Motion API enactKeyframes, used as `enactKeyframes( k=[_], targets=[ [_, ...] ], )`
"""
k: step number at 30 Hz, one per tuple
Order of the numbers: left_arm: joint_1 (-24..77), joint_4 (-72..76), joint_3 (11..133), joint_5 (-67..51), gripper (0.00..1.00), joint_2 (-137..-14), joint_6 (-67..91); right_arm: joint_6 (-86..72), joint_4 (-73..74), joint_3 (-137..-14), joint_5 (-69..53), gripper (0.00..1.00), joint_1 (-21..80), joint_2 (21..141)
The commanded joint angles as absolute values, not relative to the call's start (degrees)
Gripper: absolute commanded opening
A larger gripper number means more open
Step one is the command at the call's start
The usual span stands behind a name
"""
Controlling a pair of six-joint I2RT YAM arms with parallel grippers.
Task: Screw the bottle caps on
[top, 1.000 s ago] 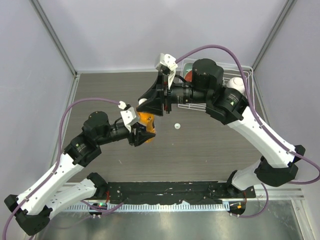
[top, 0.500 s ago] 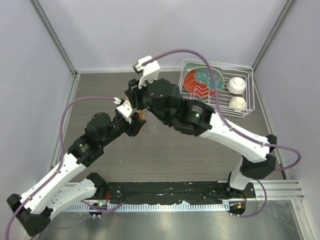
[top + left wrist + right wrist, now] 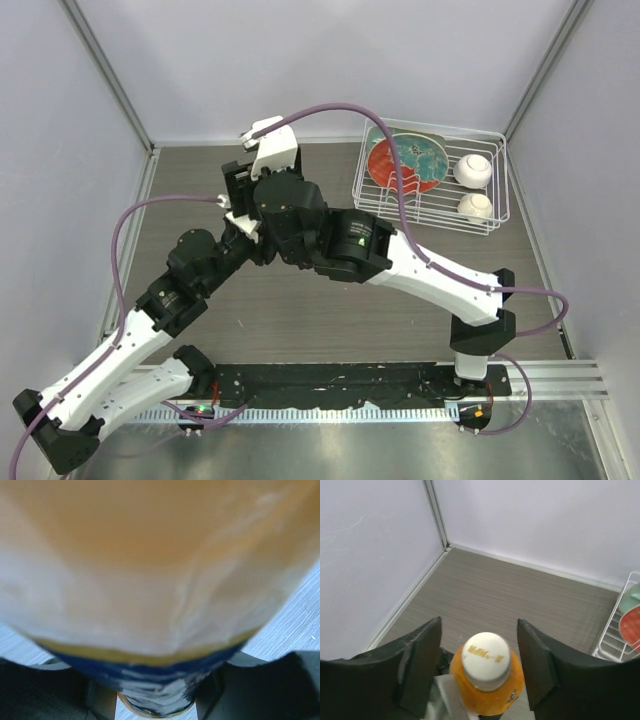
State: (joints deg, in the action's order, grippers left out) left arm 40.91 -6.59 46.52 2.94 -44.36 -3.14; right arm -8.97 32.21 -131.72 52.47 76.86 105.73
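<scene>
**Orange bottle point(image 3: 487, 690), cream cap point(image 3: 486, 660) on its neck, set between two grippers.**

Left gripper point(image 3: 150, 697): closed on the bottle's body, a dark finger point(image 3: 40, 690) on each side; the bottle fills that wrist view, blurred. Right gripper point(image 3: 479, 627): spread wide above the bottle, one finger on each side of the cap, neither touching it. Beyond the bottle: wood-grain table point(image 3: 520, 595), running to the wall corner. Well to the right of the bottle: white wire rack point(image 3: 497, 180), containing one red-and-teal plate point(image 3: 400, 160), leaning, and two white bowls point(image 3: 472, 170) side by side.
</scene>
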Motion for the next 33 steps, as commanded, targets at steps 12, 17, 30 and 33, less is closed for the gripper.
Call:
enactKeyframes(
  k=[12, 17, 30, 33],
  targets=[
    [41.4, 2.29, 47.28, 1.33, 0.0, -43.86, -1.59, -8.63, 44.38, -131.75, 10.0, 0.96, 71.38, 89.49],
    [41.22, 0.18, 48.16, -20.96, 0.0, -43.86, 1.84, 1.03, 43.86, -127.71, -12.02, 0.97, 63.55, 84.3],
    [41.13, -14.06, 52.91, -71.63, 0.0, -46.23, -1.41, 3.69, 42.02, -127.62, -48.32, 0.85, 56.34, 86.05],
    [41.13, -13.98, 53.52, -72.24, 0.0, -46.76, -1.41, 1.76, 37.72, -123.94, -51.93, 0.81, 56.34, 84.82]
  ],
)
